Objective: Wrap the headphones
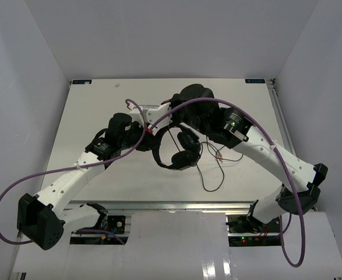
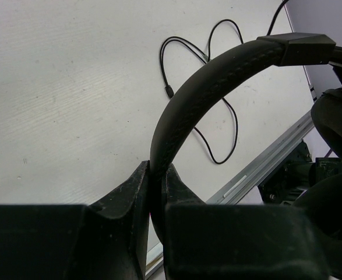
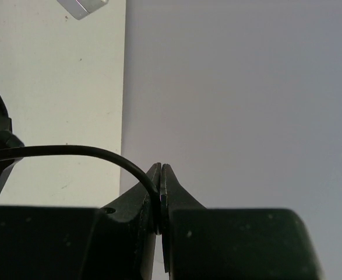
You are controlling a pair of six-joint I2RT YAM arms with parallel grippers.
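Observation:
The black headphones (image 1: 179,150) are held above the table's middle, ear cups hanging on the right of the arched headband (image 1: 157,155). My left gripper (image 1: 151,132) is shut on the headband; in the left wrist view the band (image 2: 185,105) rises from between my fingertips (image 2: 157,170) to an ear cup (image 2: 337,119). My right gripper (image 1: 173,114) is just behind the headphones, shut on the thin dark cord (image 3: 71,150), which curves into its fingertips (image 3: 161,175). The rest of the cord (image 1: 208,182) lies looped on the table, also in the left wrist view (image 2: 217,111).
The white table (image 1: 101,111) sits between grey walls. Purple robot cables (image 1: 246,114) arc over both arms. A metal rail (image 1: 176,204) runs along the near table edge, also in the left wrist view (image 2: 264,169).

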